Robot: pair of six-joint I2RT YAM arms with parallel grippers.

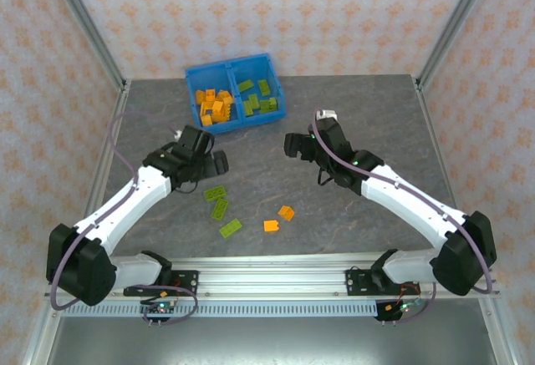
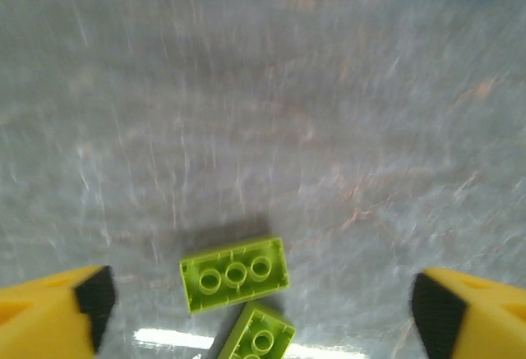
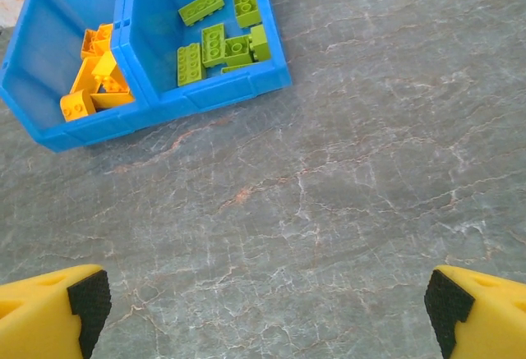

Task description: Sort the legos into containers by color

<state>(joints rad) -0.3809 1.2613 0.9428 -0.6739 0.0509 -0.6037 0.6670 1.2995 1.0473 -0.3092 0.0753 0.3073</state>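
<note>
The legos lie in two groups. Most are in the blue bin (image 1: 190, 73) at the far side of the counter (image 1: 368, 114). Orange bricks (image 1: 213, 104) are piled in its left compartment (image 3: 57, 22) and lime green bricks (image 1: 259, 98) lie in its right compartment (image 3: 164, 6), with the divider between them. From the top view the pieces in the bin overlap and are too small to count. The right wrist view shows the green ones more plainly, lying studs up in the bin. The orange pile leans at angles, and the bin's far left corner is cut off by the frame edge.

Five more bricks rest on the open counter nearer the arms. Three are loose green bricks (image 1: 221, 208) in a ragged line, and to their right two loose orange bricks (image 1: 279, 219) lie just beside each other.

The left end effector (image 2: 263, 303) hangs over the farthest loose green brick, jaws wide, nothing gripped. Its wrist view shows one green brick whole, hollow underside up. A second meets its near edge and is cut off by the bottom of the frame. The picture is smeared, so I cannot tell whether they touch. Only the tips of the yellow fingers (image 2: 41, 318) show, in the bottom corners.

The right end effector (image 3: 268, 303) is also wide, over bare counter near the bin, well apart from the loose bricks.
</note>
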